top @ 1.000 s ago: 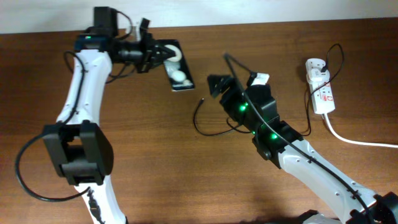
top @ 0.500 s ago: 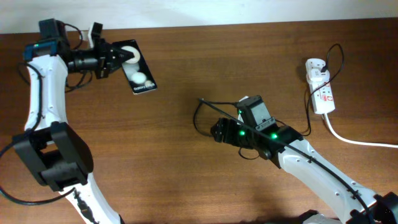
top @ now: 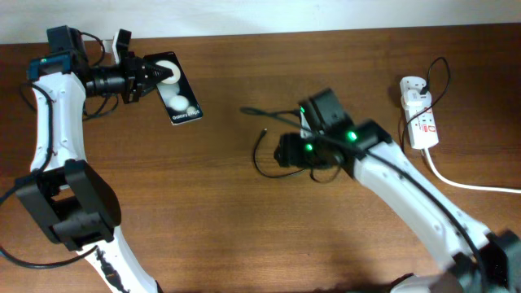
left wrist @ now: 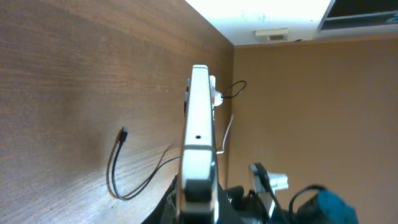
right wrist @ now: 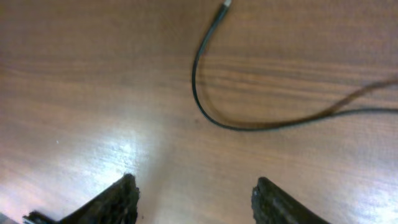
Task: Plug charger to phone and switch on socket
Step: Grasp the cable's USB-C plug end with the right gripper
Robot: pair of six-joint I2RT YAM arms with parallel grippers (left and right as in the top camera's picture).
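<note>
Overhead, the left end effector (top: 149,75) sits at about 10 o'clock on the worktop (top: 203,228) and is closed on one end of the phone (top: 181,96), whose black face with two white blobs points up toward the camera. The left wrist view shows that phone edge-on, running straight out from the clamped fingers. The charger (top: 257,159) lies near the middle of the worktop, its thin black cable bent in a loop with the small tip at the loop's 12 o'clock end, resting free on the wood. The right end effector (top: 281,151) is just at 3 o'clock of that loop; in the right wrist view its two fingers (right wrist: 121,198) stand wide apart with nothing between them, the cable curving across the wood beyond them. The socket (top: 421,122) lies at 2 o'clock, well apart from both arms.
</note>
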